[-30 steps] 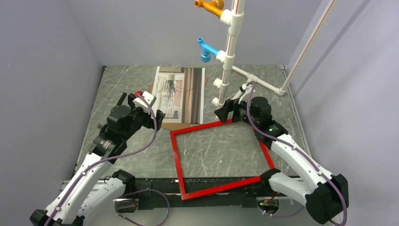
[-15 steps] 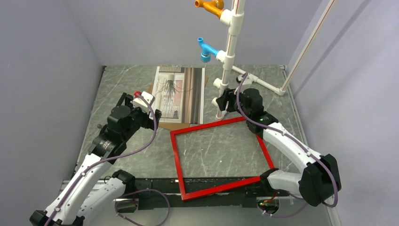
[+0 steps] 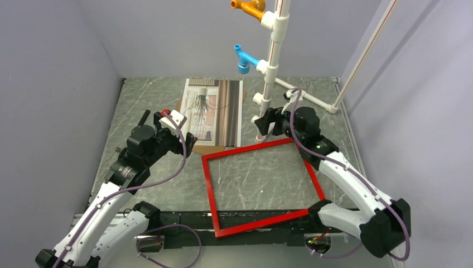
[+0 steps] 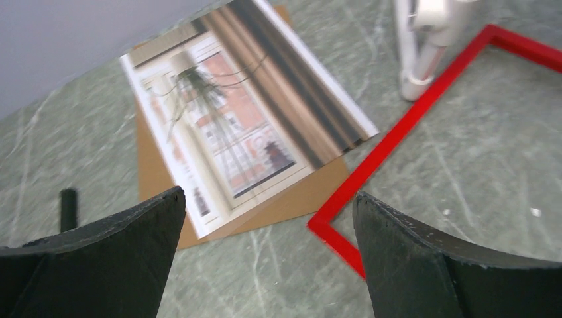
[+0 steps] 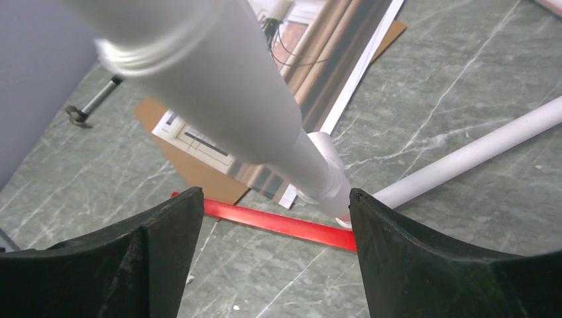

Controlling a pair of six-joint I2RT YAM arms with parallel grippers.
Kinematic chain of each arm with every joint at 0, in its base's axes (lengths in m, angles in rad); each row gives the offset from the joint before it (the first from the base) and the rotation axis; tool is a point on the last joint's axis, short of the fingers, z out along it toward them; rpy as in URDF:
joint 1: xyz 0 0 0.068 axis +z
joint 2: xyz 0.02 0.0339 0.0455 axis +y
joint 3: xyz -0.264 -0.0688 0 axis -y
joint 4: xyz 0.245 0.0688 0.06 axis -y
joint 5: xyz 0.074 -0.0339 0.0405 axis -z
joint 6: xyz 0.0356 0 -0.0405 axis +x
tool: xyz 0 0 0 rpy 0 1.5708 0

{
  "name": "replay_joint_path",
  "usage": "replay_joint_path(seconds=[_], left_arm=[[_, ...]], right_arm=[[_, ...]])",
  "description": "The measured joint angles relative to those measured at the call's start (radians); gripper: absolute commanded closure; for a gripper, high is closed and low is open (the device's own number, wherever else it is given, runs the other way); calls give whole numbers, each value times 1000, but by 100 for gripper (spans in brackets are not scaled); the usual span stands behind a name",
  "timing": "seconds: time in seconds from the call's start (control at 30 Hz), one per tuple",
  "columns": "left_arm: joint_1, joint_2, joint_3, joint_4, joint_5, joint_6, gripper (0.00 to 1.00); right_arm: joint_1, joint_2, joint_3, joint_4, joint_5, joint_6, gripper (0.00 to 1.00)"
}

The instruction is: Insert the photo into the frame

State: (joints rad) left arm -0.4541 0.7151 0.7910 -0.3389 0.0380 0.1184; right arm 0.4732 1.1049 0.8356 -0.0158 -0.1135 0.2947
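My left gripper (image 3: 188,143) hovers spread wide and empty just off the near left corner of the photo (image 3: 215,109). The photo lies face up at the back of the worktop (image 3: 145,95) on a brown board (image 4: 147,159), and I judge the gripper is still too high there to catch the print's edge. The photo is not yet in the frame (image 3: 207,184), which lies flat nearer me; its far left corner sits just beside the board, though I cannot tell whether they touch. Right of the photo a white pipe stand (image 3: 269,84) rises from the worktop, its foot close against the frame's far rail. My right gripper (image 3: 263,124) sits right at that pipe, jaws apart and holding nothing. The stand blocks its straight path to the photo.
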Motion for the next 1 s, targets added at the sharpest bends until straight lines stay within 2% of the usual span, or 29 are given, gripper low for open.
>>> replay_joint_path(seconds=[0.17, 0.27, 0.37, 0.5, 0.63, 0.73, 1.0], left_arm=[[-2, 58, 19, 41, 170, -69, 2], [-25, 170, 95, 45, 259, -128, 2], [-80, 266, 158, 50, 301, -165, 3], [-190, 349, 240, 53, 316, -192, 3], [-287, 412, 326, 81, 312, -210, 5], [-360, 481, 406, 108, 300, -214, 7], [-492, 719, 634, 134, 262, -205, 8]], right_arm=[[0, -117, -11, -53, 26, 9, 14], [-9, -152, -19, -94, 35, 23, 14], [-33, -171, -42, -124, 26, 39, 7], [-128, -193, -81, -167, -26, 71, 1], [-269, -219, -104, -189, -92, 102, 0], [-327, -213, -101, -195, -115, 117, 0], [-426, -44, -29, -205, -158, 162, 0]])
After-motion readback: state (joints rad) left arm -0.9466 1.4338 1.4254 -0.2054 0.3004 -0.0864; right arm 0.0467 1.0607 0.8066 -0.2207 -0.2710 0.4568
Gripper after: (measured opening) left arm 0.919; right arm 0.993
